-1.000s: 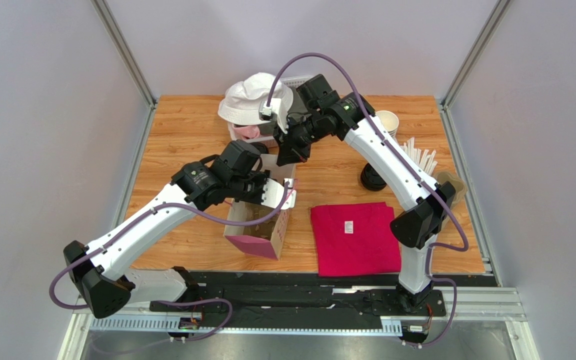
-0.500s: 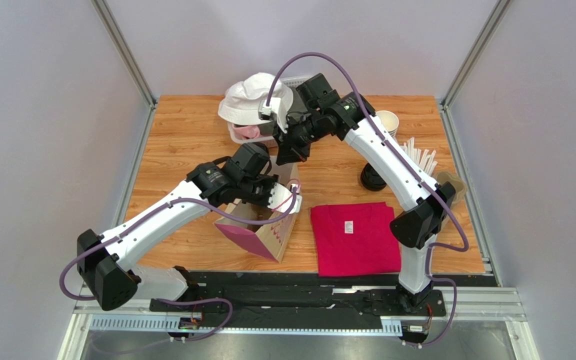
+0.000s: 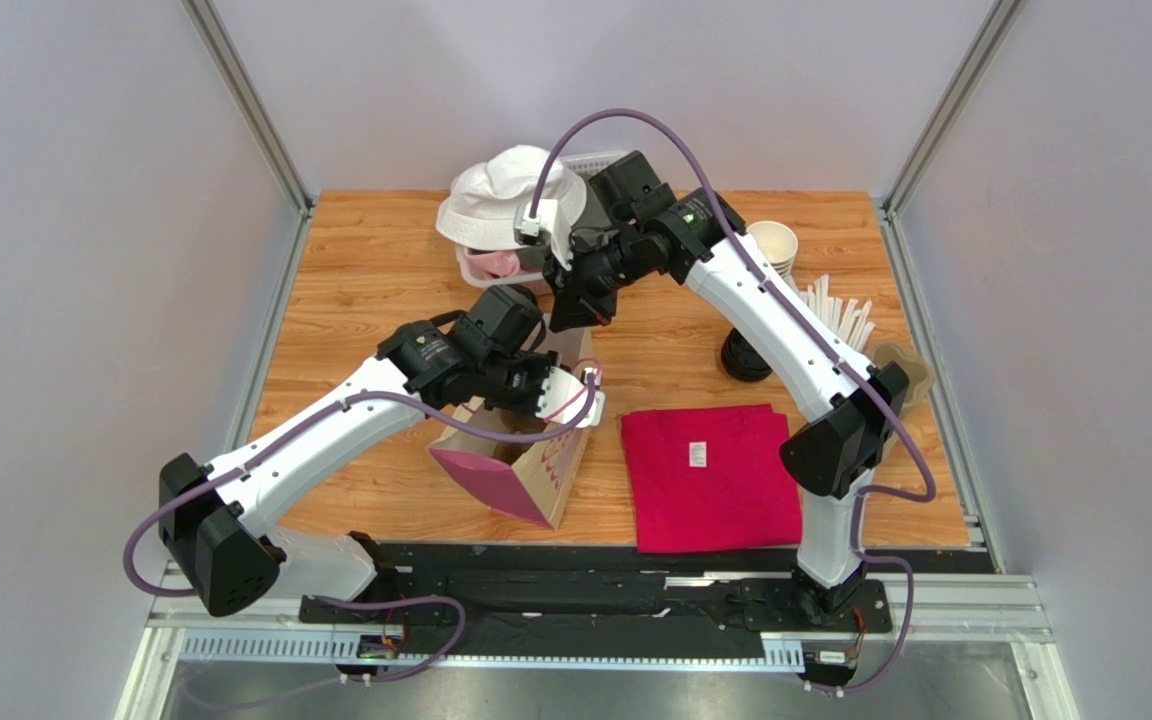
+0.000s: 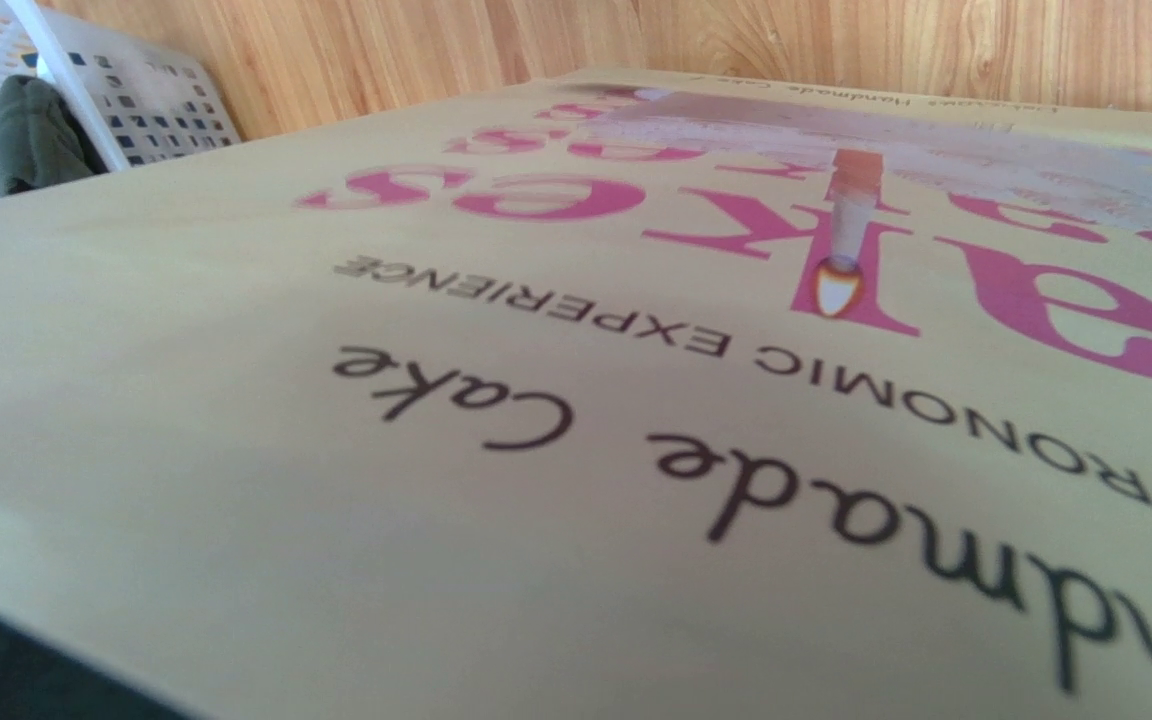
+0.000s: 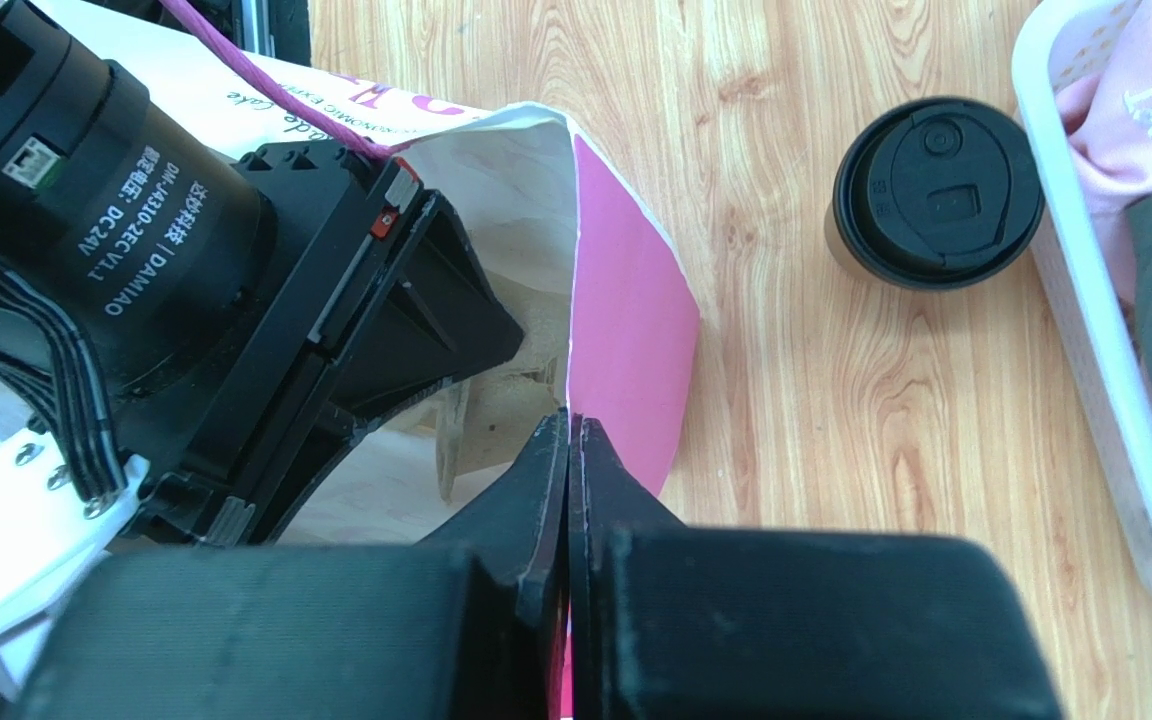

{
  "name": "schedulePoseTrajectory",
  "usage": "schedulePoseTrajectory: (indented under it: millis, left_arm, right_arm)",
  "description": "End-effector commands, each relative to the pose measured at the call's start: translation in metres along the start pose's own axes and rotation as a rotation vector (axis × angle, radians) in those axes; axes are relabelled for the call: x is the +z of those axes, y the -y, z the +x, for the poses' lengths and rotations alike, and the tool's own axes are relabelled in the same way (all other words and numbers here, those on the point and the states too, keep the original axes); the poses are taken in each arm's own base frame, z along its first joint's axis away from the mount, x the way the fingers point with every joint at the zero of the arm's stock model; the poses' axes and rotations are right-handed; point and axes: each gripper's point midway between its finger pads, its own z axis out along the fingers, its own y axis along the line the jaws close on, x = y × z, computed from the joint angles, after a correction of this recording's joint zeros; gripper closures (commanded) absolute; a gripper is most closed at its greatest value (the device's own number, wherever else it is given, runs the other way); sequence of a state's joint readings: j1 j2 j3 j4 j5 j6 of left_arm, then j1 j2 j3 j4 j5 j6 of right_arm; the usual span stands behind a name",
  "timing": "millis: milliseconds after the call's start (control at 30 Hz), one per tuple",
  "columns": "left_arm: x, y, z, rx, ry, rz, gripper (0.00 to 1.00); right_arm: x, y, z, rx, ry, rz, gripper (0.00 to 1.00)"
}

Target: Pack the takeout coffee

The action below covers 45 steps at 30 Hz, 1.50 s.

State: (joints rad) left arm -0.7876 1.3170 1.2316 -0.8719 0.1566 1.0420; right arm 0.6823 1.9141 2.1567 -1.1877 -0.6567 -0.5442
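Your coffee cup [image 5: 935, 192] stands upright on the wooden table [image 5: 838, 450] with its black lid on. It is just beside the rim of the white basket [image 5: 1093, 300] and close to the paper bag [image 5: 627, 315], but not touching the bag and not inside it. Neither claw is on it.

Your right claw [image 5: 567, 435] is pressed fully together. The bag's pink side wall runs between its fingers at the rim, so it is pinching the bag's edge. Your left claw [image 3: 555, 393] reaches into the bag's open mouth. Its wrist camera shows mostly the printed side of the bag up close, so you cannot tell how wide it stands.

From above, the bag [image 3: 515, 465] leans over near the table's front. A folded red shirt [image 3: 710, 473] lies just to its right. Farther right sit a pile of black lids [image 3: 745, 356] and a stack of bare cups [image 3: 773, 240].
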Motion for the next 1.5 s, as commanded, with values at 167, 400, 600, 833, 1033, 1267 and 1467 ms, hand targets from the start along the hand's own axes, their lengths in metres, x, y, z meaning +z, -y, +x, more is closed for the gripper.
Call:
schedulePoseTrajectory:
  millis: [167, 400, 600, 833, 1033, 1267, 1467]
  left_arm:
    - [-0.013, -0.008, -0.01, -0.039, 0.024, -0.005, 0.57]
    - [-0.039, -0.025, -0.028, -0.052, 0.091, -0.089, 0.41]
    - [-0.071, -0.038, -0.044, -0.069, 0.159, -0.183, 0.29]
    - [-0.114, -0.043, -0.069, -0.07, 0.313, -0.291, 0.24]
    - [-0.152, -0.047, -0.096, -0.087, 0.475, -0.337, 0.21]
    - [-0.194, -0.054, -0.114, -0.182, 0.635, -0.375, 0.15]
    - [-0.232, -0.134, -0.064, -0.711, 0.675, -0.524, 0.12]
  right_arm:
    - [-0.012, -0.008, -0.021, -0.156, 0.095, 0.004, 1.0]
    - [-0.012, -0.002, -0.014, -0.177, 0.075, 0.037, 1.0]
    - [-0.011, 0.005, -0.008, -0.188, 0.059, 0.075, 1.0]
    - [-0.014, 0.009, -0.004, -0.189, 0.05, 0.096, 1.0]
    - [-0.017, 0.014, -0.001, -0.167, 0.048, 0.108, 1.0]
    - [-0.022, 0.015, 0.0, -0.161, 0.055, 0.11, 1.0]
    - [-0.027, 0.009, 0.005, -0.151, 0.053, 0.109, 1.0]
